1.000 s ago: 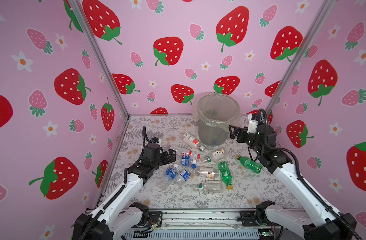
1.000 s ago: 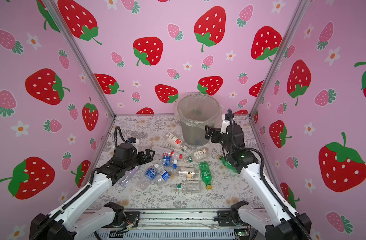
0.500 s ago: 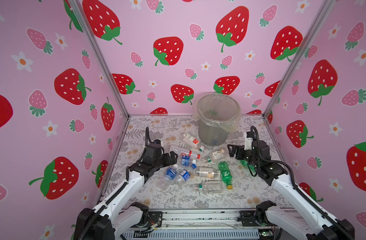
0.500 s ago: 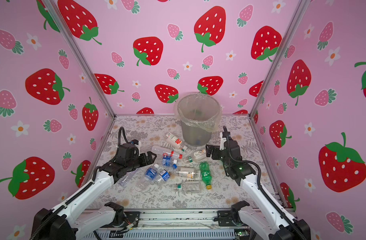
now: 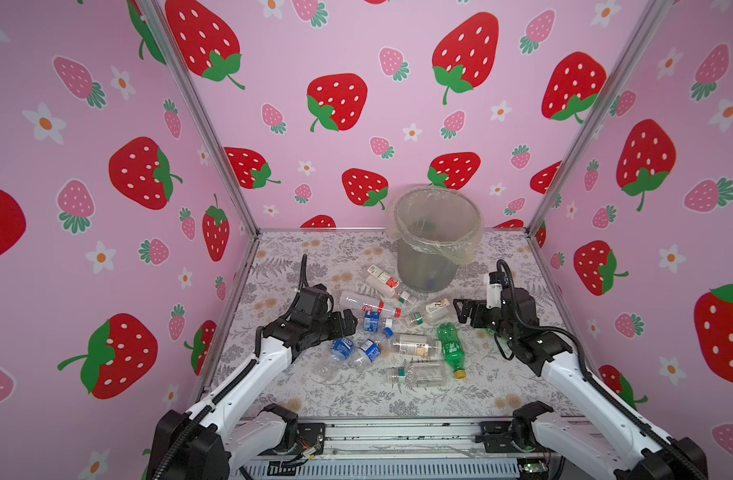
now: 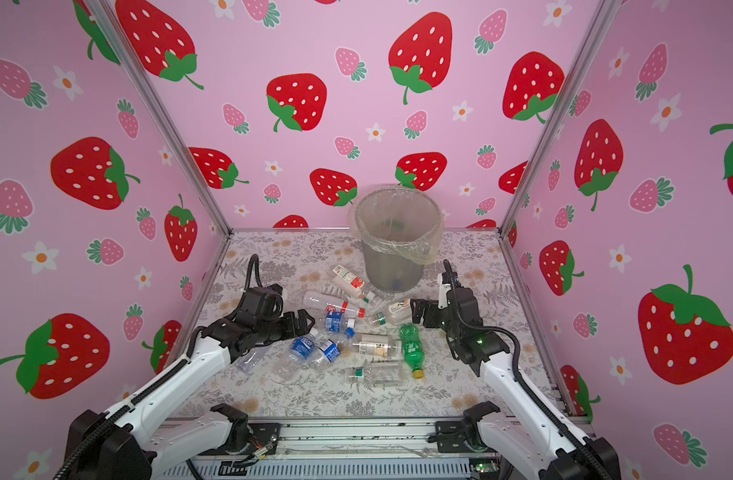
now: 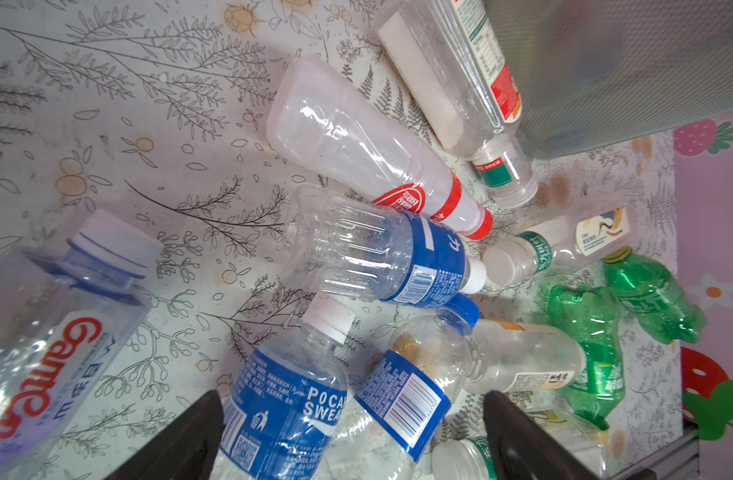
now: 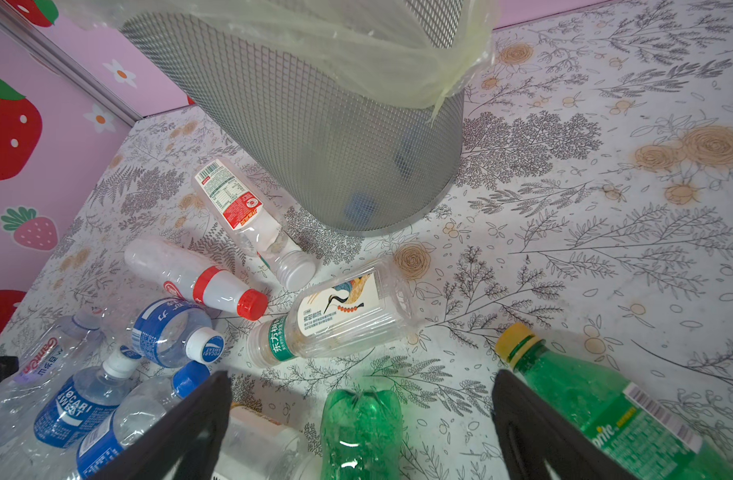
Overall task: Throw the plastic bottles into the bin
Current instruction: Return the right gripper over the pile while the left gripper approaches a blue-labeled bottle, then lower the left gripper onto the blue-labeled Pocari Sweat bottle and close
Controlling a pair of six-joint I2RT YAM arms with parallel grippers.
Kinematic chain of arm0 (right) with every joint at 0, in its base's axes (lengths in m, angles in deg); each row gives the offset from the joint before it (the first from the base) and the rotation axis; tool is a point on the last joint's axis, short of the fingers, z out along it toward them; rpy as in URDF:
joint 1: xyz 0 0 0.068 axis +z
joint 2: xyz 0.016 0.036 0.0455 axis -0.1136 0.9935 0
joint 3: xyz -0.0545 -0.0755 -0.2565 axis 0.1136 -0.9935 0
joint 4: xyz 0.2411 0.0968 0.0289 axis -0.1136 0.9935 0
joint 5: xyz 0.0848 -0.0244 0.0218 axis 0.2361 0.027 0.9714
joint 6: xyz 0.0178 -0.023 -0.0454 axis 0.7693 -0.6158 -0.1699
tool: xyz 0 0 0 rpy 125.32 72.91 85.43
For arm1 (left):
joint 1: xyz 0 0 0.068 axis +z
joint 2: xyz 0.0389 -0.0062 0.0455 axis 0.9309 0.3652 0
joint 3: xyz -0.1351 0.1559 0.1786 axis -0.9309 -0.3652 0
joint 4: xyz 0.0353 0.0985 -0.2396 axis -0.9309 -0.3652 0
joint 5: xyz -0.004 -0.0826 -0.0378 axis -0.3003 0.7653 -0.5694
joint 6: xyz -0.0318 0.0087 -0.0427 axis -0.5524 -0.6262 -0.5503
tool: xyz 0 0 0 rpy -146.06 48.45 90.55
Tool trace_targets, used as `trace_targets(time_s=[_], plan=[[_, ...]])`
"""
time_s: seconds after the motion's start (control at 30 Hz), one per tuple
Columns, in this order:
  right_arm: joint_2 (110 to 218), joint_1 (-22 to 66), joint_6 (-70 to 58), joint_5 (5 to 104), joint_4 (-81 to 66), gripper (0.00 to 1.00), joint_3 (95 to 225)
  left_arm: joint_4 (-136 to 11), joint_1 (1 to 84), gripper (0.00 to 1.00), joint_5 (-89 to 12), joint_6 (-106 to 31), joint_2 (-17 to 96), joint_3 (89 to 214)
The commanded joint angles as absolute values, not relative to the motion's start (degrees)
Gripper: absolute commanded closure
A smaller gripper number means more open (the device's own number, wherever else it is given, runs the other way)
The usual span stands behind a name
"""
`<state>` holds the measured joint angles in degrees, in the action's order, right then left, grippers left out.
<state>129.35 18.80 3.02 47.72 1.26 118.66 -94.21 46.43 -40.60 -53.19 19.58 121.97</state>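
- Strawberry-papered walls box in a floral tabletop; the bin stands at the back, liner folded over its rim.
- Left claw: jaws apart, holding nothing, low over a blue-label bottle that lies between its fingers.
- Right claw: also spread and empty, with the base of a green bottle sitting between its fingers.
- I'd say each should drop squarely over the barrel and close across the width, since thin plastic will likely dent and slip.
- The plastic bottles lie heaped between the arms, just in front of the bin, several touching, so a straight lift should avoid dragging neighbours.
- Release wants to come above the bin's rim, clear of the loose liner.
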Motion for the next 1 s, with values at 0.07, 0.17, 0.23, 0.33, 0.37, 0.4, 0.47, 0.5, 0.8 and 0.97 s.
trace_targets(time_s=[0.07,0.17,0.23,0.33,0.37,0.4,0.47,0.5,0.8,0.97], plan=[[126.54,18.44,1.88,48.32,0.77,0.01,117.07,-101.74,43.92,0.01,-48.76,-52.67,20.10,125.31],[126.21,18.44,1.97,48.41,0.46,0.01,116.42,-102.91,42.87,0.01,-50.52,-52.73,20.56,125.10],[126.25,18.44,2.04,48.75,0.48,0.01,116.38,-102.93,42.52,0.01,-50.46,-52.71,20.74,124.45],[126.36,18.44,1.92,48.76,0.65,0.00,116.43,-102.91,41.87,0.01,-51.03,-52.38,21.00,123.47],[126.26,18.49,1.81,48.68,0.78,0.01,116.51,-102.88,41.61,0.01,-51.22,-52.32,21.17,123.09],[126.20,18.44,1.85,48.48,0.80,0.01,116.51,-102.68,41.54,0.01,-51.27,-52.17,21.21,122.79],[126.23,18.45,1.96,48.39,0.77,0.01,116.40,-102.25,41.18,0.00,-50.98,-51.95,21.43,122.33],[126.33,18.45,2.05,48.52,0.64,0.01,116.31,-102.20,40.98,0.00,-50.90,-51.77,21.47,122.21],[126.81,18.47,3.10,48.92,-0.27,0.01,115.87,-104.88,37.77,0.02,-57.35,-52.26,25.27,122.65],[126.93,18.44,3.11,49.03,-0.16,0.01,116.09,-102.71,37.48,0.05,-55.59,-52.75,28.10,121.67]])
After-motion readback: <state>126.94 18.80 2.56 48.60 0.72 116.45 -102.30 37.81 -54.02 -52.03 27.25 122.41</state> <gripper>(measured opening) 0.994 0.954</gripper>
